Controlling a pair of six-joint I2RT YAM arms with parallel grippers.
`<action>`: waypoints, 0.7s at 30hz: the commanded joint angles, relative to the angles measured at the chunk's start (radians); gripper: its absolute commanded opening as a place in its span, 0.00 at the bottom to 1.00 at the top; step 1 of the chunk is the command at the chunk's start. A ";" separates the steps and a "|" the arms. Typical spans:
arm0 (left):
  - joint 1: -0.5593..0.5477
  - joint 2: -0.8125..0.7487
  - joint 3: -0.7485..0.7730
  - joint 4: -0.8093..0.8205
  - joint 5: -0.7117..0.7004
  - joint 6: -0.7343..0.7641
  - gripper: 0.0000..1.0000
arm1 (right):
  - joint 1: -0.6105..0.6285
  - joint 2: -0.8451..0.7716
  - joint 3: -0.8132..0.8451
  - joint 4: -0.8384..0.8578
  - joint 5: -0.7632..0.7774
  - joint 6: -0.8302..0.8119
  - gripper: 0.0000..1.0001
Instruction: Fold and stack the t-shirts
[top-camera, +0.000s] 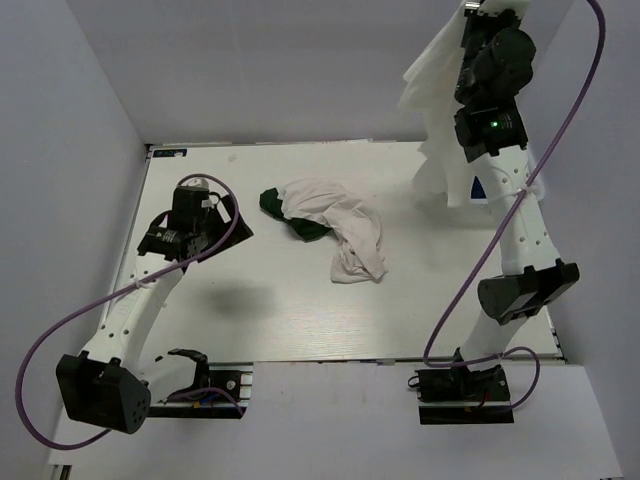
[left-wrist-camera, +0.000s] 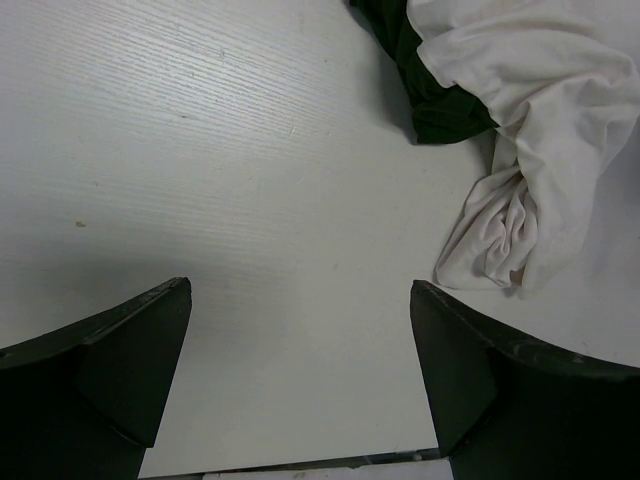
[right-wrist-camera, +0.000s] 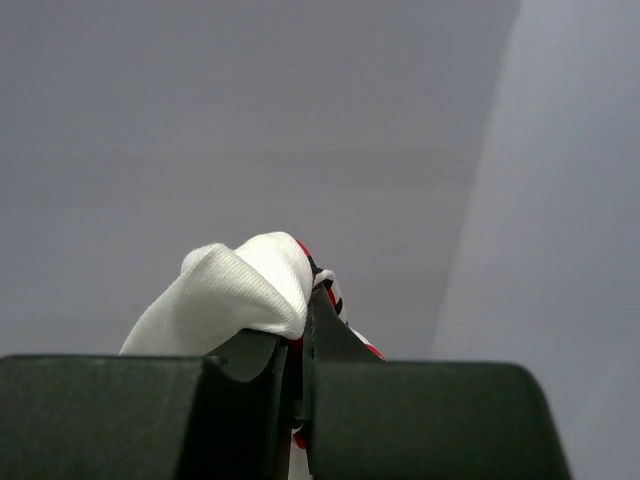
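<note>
Jaws pinched, right gripper (right-wrist-camera: 304, 335) holding white tee (right-wrist-camera: 238, 282)

Honestly, nothing here is actually readable, no labels, brands or numbers on anything. The white tee (right-wrist-camera: 250, 285) pinched in the right gripper (right-wrist-camera: 303, 340) shows scraps of red print at the fold, but it's too bunched up to make out letters. The crumpled off-white tee (top-camera: 340, 225) on the desk (top-camera: 250, 310) only shows plain cloth.
</note>
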 joint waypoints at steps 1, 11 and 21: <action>-0.004 0.015 0.053 0.010 -0.011 0.003 1.00 | -0.103 0.018 0.064 0.188 -0.043 -0.072 0.00; -0.004 0.183 0.125 0.040 -0.002 0.022 1.00 | -0.329 0.249 0.107 0.239 -0.093 0.010 0.00; -0.013 0.406 0.230 0.095 0.041 0.031 1.00 | -0.519 0.342 0.074 0.231 -0.299 0.064 0.00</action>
